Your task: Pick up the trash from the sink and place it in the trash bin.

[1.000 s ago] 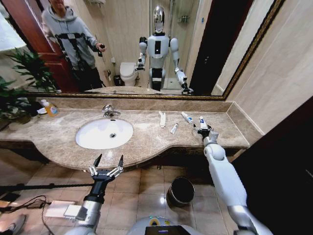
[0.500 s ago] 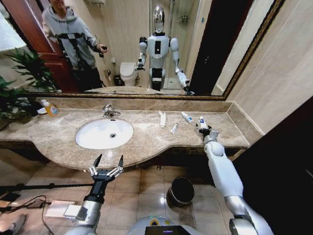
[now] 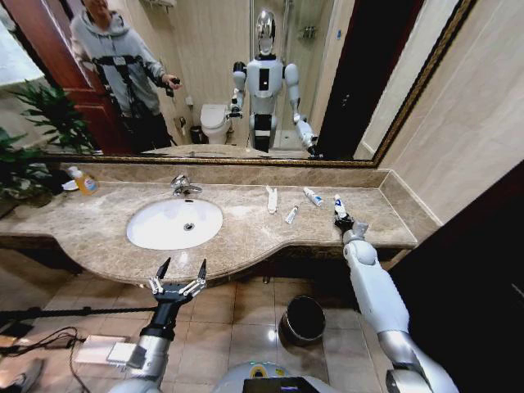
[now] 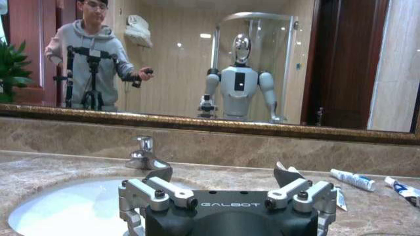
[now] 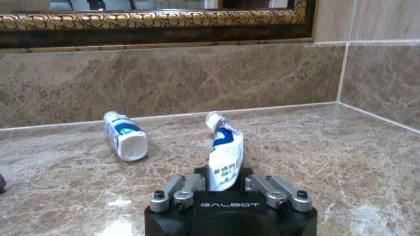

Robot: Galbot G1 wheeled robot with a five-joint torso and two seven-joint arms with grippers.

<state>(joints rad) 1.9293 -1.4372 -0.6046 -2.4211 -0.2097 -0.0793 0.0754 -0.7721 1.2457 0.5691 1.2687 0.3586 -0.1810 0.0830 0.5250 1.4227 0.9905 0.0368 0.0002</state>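
Two sets of jaws differ: the right gripper (image 5: 225, 183) is clamped on a white tube with blue marks (image 5: 223, 153) at the marble surface's (image 3: 246, 233) right end, another tube (image 5: 126, 135) lying just beside it. The left gripper (image 3: 180, 272) hangs spread wide before the sink (image 3: 174, 223). The trash bin (image 3: 301, 319) stands on the floor below.

L gripper (image 4: 225, 183) body: "GALBOT"
R gripper (image 5: 226, 183) body: "GALBOT"
Tube (image 5: 225, 156) print: blue/white, unreadable
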